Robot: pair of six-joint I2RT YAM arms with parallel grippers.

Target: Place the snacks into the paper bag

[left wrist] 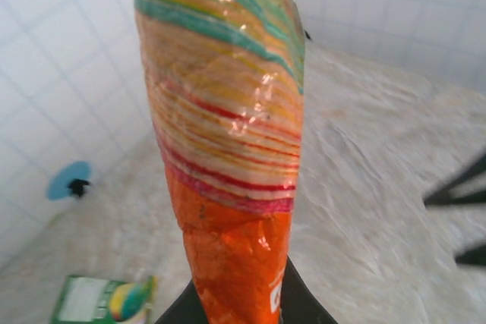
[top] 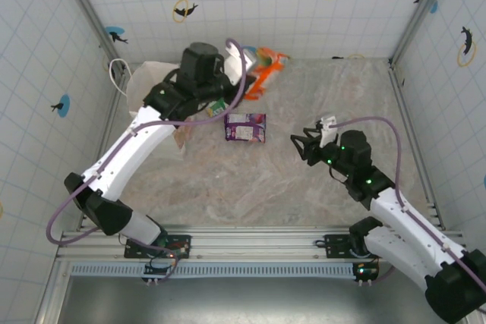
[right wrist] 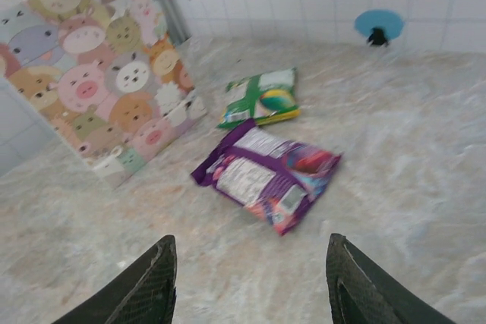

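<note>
Top external: paper bag [top: 139, 87] stands back-left under the left arm, which is nearer. Left gripper [top: 247, 73] is clamped on orange striped packet [left wrist: 228, 149], long axis out from the fingers, bag to its left. Right gripper [right wrist: 247, 286] is half open and empty, facing purple packet [right wrist: 266, 176]. Labels too blurred to read.

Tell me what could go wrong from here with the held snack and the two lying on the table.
1. The left gripper pinches the long orange striped foil packet by one end, so it may swing or slip before reaching the paper bag printed with cartoon animals.
2. The open right gripper faces the purple foil packet lying flat; a grab may shove it into the green-and-white foil packet close behind.
</note>
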